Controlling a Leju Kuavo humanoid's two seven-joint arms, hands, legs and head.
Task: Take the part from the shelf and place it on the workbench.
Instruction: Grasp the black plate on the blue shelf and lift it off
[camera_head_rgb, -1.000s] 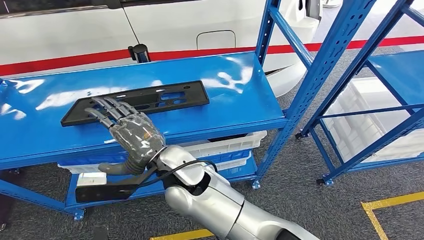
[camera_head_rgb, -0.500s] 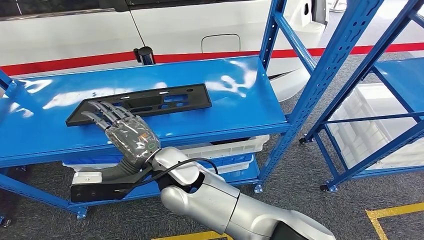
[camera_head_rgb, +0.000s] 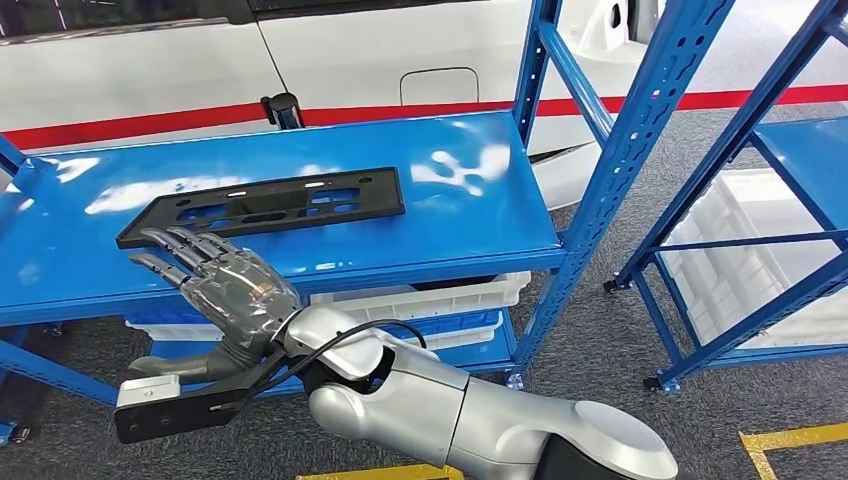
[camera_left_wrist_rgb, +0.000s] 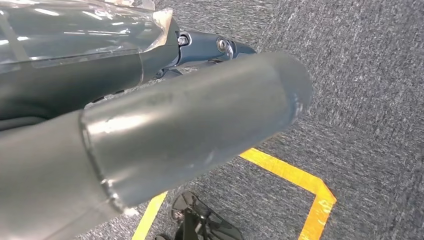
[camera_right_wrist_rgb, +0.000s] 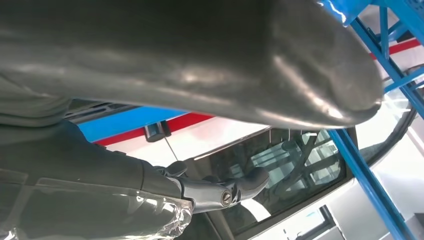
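On the blue shelf (camera_head_rgb: 470, 210) lies the black part (camera_head_rgb: 262, 206); the right hand (camera_head_rgb: 222, 288) hovers near it, fingers spread, holding nothing.

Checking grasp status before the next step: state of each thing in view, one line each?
black part: lying flat on the shelf, not held
right hand: open, fingers spread, at the shelf's front edge near the part, not gripping it
left hand: hanging over the floor, holding nothing that shows; open or shut unclear
top shelf: carries only the part
white bins: sitting on the lower shelf
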